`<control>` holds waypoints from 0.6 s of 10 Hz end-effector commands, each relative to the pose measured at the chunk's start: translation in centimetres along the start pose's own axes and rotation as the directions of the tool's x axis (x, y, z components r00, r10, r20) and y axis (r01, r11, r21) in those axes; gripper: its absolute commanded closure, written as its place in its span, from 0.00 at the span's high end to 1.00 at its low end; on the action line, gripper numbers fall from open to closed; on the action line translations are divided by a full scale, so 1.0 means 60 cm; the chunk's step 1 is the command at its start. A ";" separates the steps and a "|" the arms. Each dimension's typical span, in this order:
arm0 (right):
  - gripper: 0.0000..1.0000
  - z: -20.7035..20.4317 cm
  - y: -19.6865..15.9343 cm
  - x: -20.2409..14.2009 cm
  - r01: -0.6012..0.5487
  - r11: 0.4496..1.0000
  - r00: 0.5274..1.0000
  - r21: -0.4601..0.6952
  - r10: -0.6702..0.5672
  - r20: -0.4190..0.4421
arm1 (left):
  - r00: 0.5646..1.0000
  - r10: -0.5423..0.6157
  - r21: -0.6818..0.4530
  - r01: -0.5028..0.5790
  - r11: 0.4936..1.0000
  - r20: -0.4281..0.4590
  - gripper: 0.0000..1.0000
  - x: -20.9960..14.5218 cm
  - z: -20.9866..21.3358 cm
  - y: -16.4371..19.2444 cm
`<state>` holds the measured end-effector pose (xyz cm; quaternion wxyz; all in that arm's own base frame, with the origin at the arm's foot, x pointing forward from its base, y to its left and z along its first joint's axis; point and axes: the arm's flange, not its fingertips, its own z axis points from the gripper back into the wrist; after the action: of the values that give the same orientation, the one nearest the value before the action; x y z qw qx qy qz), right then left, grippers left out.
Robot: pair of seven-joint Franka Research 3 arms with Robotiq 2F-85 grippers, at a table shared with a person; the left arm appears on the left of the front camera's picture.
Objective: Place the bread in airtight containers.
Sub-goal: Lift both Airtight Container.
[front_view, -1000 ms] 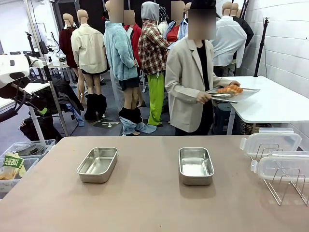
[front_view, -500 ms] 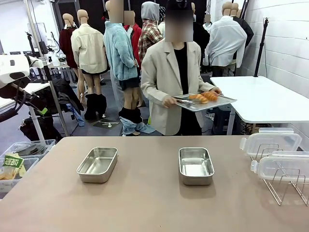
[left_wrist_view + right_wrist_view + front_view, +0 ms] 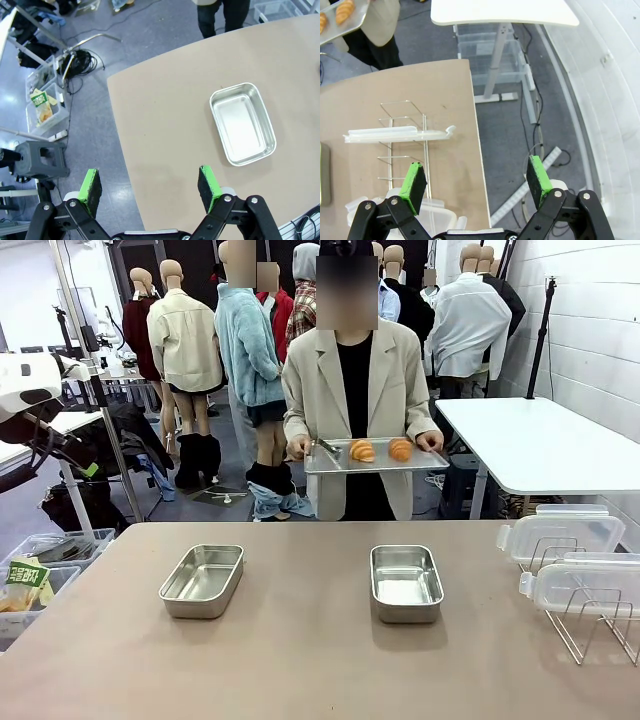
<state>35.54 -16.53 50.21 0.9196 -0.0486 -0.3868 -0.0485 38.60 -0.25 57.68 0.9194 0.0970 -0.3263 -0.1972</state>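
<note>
Two rolls of bread lie on a flat metal tray that a person holds in both hands at the table's far edge. The bread also appears at the top left of the right wrist view. Two airtight containers, both empty, stand on the brown table: one left, one in the middle. My left gripper hangs open high above the table's left edge, with the left container below it to the right. My right gripper is open above the table's right edge.
A wire rack at the table's right end holds two clear plastic lids; the rack lies below my right gripper. Tongs rest on the tray. A white side table stands behind on the right. Bins sit on the floor at left.
The person has turned away from the white side table and carried the tray of bread to the far edge of my table, now facing it. Neither gripper has moved.
</note>
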 end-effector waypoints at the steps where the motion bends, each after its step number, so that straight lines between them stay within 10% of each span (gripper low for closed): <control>1: 1.00 -0.002 -0.002 -0.001 0.005 1.000 1.000 0.007 -0.005 -0.002 | 1.000 -0.002 0.004 0.002 1.000 0.003 1.00 0.001 0.002 0.000; 6: 1.00 -0.002 -0.002 -0.001 0.005 1.000 1.000 0.007 -0.005 -0.002 | 1.000 -0.002 0.004 0.002 1.000 0.003 1.00 0.001 0.002 0.000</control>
<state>35.54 -16.53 50.21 0.9196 -0.0486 -0.3868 -0.0486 38.60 -0.25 57.68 0.9194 0.0970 -0.3263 -0.1972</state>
